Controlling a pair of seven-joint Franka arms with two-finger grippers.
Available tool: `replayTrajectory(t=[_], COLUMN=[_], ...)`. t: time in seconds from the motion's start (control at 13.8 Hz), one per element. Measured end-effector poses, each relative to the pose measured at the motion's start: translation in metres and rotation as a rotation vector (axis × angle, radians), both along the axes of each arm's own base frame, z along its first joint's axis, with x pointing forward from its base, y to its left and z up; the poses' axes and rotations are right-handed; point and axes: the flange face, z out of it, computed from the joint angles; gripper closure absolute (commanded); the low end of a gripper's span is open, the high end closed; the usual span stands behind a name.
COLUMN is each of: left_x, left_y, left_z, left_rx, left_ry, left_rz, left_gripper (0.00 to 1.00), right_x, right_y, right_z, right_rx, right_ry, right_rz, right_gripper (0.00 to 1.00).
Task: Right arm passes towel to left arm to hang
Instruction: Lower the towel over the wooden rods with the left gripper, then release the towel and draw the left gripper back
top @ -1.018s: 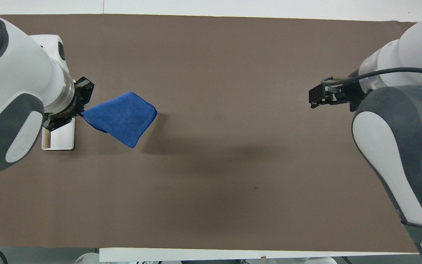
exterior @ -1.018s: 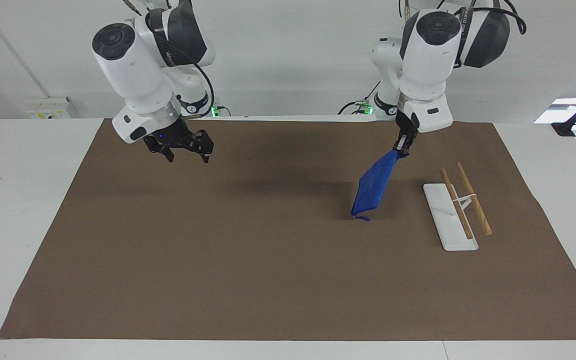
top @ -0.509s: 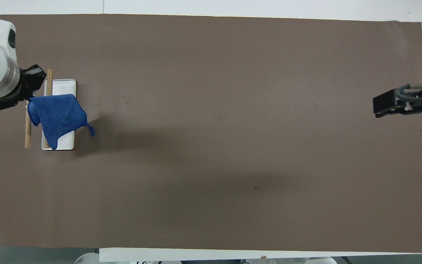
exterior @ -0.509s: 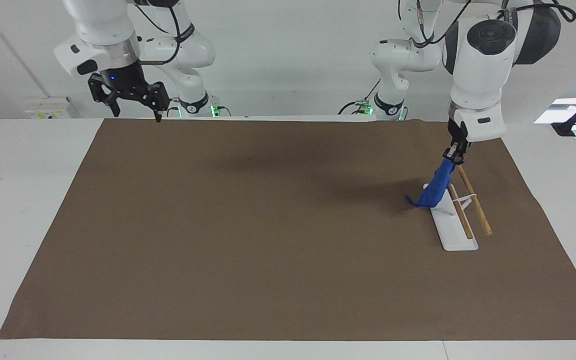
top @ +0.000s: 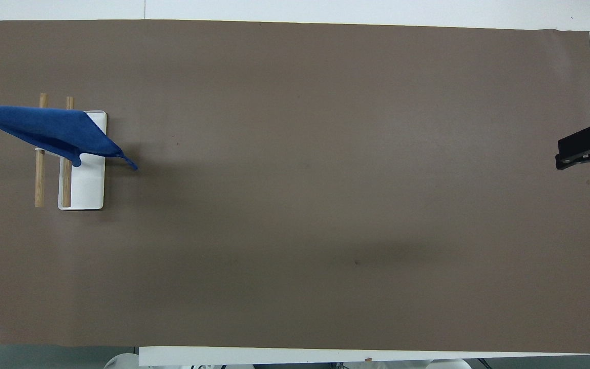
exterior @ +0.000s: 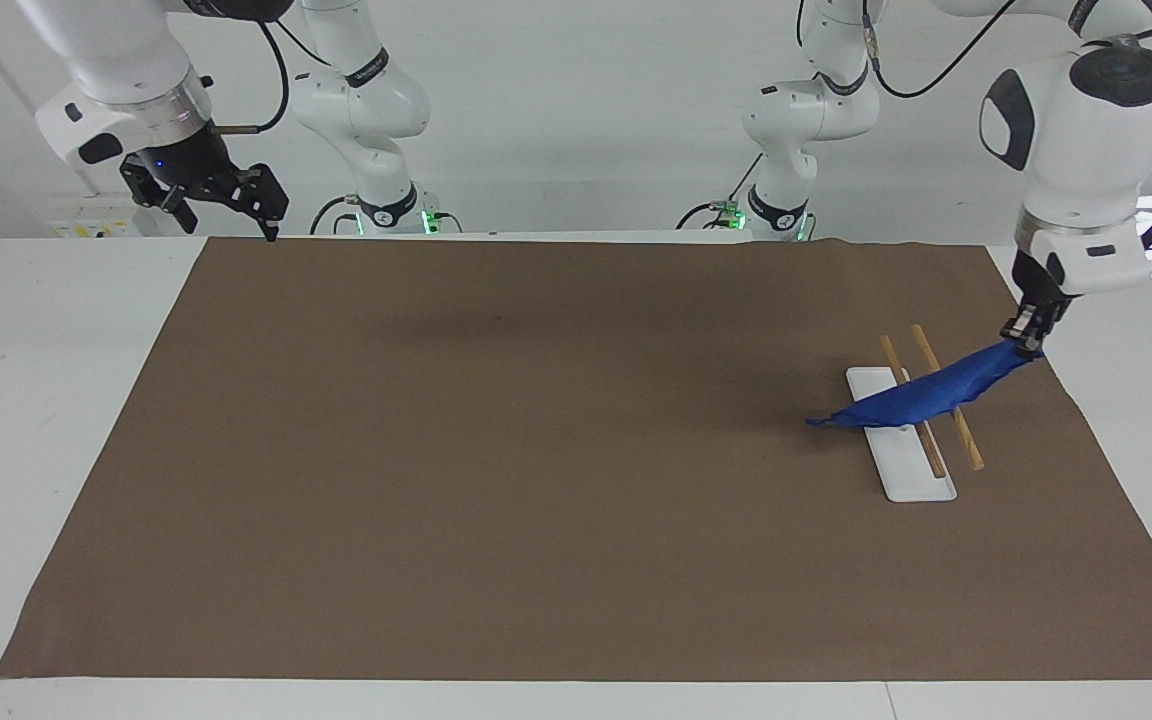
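While the overhead view is cropping the left gripper (exterior: 1024, 335), the facing view is showing it pinching one towel (exterior: 921, 396) across two rails (exterior: 947, 398); right gripper (exterior: 226, 200) is waiting, spread empty.

Blue cloth towel (exterior: 921, 395), wooden rods (exterior: 946, 395), matt mat (exterior: 536, 450)

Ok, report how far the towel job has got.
Done: the pick-up, since the left gripper alone holds the towel by one corner. In hand: the towel is stretched across the rack's two wooden rails, its loose end hanging past the white base. Left: letting go. The right gripper waits, open, at the mat's edge.
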Motion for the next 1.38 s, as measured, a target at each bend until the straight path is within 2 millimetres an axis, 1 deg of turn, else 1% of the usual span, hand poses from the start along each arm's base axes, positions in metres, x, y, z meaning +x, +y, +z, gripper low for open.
replayTrajectory(t=[0.15, 0.22, 0.29, 0.36, 0.65, 0.87, 1.16, 1.24, 1.31, 1.38], left_x=[-0.001, -0.002, -0.004, -0.006, -0.026, -0.036, -0.052, -0.056, -0.06, -0.062], left_y=[0.043, 0.054, 0.058, 0.058, 0.047, 0.047, 0.083, 0.092, 0.099, 0.105], left_z=[-0.012, -0.016, -0.019, -0.024, -0.058, -0.081, -0.124, -0.131, -0.135, -0.138], left_rx=[0.001, 0.001, 0.001, 0.0, -0.007, -0.013, -0.032, -0.035, -0.036, -0.037], left_ry=[-0.013, -0.009, -0.002, 0.009, -0.012, 0.004, -0.022, -0.017, -0.011, -0.007], left_rz=[0.04, 0.055, 0.062, 0.062, 0.02, 0.016, 0.052, 0.067, 0.08, 0.091], left_gripper=[0.99, 0.99, 0.99, 0.98, 0.98, 0.98, 0.96, 0.93, 0.68, 0.16], right_x=[0.0, 0.0, 0.0, 0.0, 0.0, 0.0, 0.0, 0.0, 0.0, 0.0], right_y=[0.003, 0.004, 0.003, 0.003, 0.003, 0.004, 0.005, 0.008, 0.012, 0.017], right_z=[0.0, 0.0, 0.0, 0.0, 0.0, 0.0, -0.002, -0.003, -0.003, -0.004], right_rx=[0.0, 0.0, -0.001, -0.001, -0.001, -0.001, -0.001, -0.001, -0.001, 0.0], right_ry=[0.0, 0.0, -0.001, -0.001, -0.001, 0.0, 0.005, 0.006, 0.007, 0.008], right_rz=[0.006, 0.007, 0.007, 0.007, 0.007, 0.007, 0.01, 0.016, 0.025, 0.033], right_gripper=[0.0, 0.0, 0.0, 0.0, 0.0, 0.0, 0.0, 0.0, 0.0, 0.0])
